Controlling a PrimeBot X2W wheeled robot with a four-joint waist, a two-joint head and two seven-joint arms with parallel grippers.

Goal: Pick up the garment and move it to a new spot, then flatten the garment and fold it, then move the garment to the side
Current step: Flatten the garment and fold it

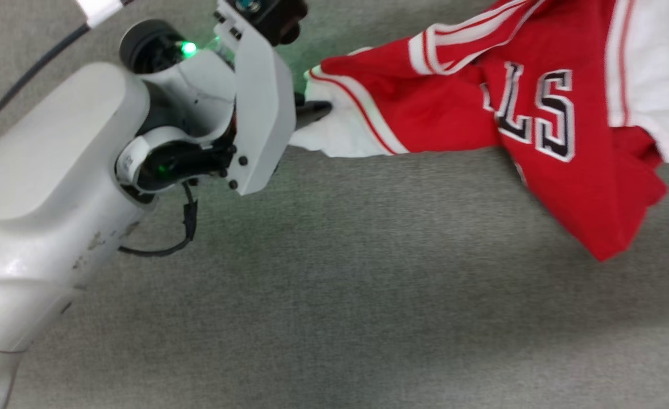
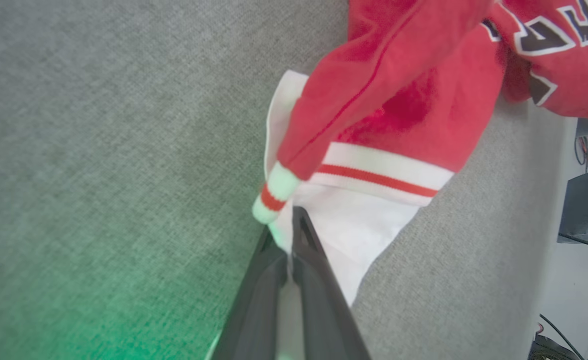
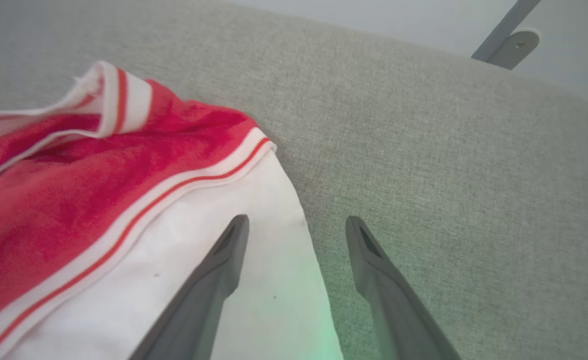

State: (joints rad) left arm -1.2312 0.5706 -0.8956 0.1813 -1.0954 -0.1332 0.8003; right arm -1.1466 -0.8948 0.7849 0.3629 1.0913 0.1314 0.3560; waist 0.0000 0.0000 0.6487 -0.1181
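Two tools working: left tool (image 2: 286, 227) was clenched on the white sleeve panel of the garment (image 1: 453, 119), which stretched rightward over the grey counter (image 1: 334, 295); right tool (image 3: 296, 225) hung released, fingers straddling the garment's white edge.

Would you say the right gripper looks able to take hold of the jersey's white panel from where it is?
Probably yes: the right gripper hangs open astride the white panel's edge, nothing blocking.

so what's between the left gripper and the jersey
Nothing. The left wrist view shows the left gripper shut directly on the white panel of the jersey.
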